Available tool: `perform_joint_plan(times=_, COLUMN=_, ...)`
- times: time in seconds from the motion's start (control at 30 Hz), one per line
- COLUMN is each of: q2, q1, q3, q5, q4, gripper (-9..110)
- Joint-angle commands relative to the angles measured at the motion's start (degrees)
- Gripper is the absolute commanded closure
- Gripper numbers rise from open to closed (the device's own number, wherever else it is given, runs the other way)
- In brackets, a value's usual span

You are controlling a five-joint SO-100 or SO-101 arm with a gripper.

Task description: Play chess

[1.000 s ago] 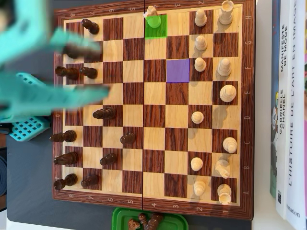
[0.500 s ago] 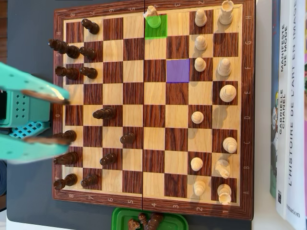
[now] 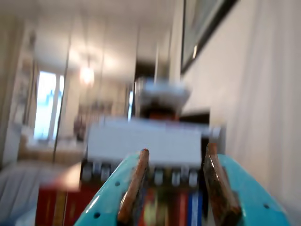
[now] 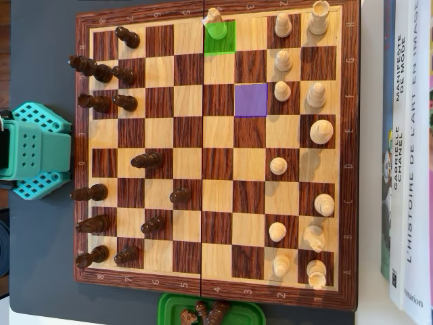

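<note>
Jaws spread, empty | book spines: "MANIFESTE DE MODE", "GABRIELLE CHANEL", "L'HISTOIRE DE L'ART EN IMAGES"

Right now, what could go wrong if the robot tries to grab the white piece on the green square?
1. That white piece sits at the chessboard's far edge, straddling the green square; a nudge could knock it off.
2. The dark pieces crowd the arm's side, so reaching over might topple them.
3. The wrist view is blurry, and the end effector faces away.

The middle files of the chessboard lie open. Dark pieces crowd the left side, light pieces the right; books wall the right edge.
</note>
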Motion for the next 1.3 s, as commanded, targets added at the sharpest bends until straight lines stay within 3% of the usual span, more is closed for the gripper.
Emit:
perform_joint_plan(times=0.0, q2=0.88, q1=0.62, q3=1.85, q5=0.35, q4=-12.3, gripper=84)
perform_joint_plan(times=0.27, q2=0.97, q1=0.35, q3=8.26, q5=0.35, q4=-42.98, gripper=84)
perform_joint_plan(times=0.47, q2=0.97, q1=0.44, q3=10.02, q5=0.18, q4=-59.15, gripper=84)
perform_joint_plan(times=0.77, q2=2.99, q1=0.35, q3=16.08, q5=-0.35, q4=-72.42, gripper=84)
perform_joint_plan(times=1.27, q2=3.52, q1=-2.29, q3=18.98, q5=-2.9, q4=-81.12, gripper=84)
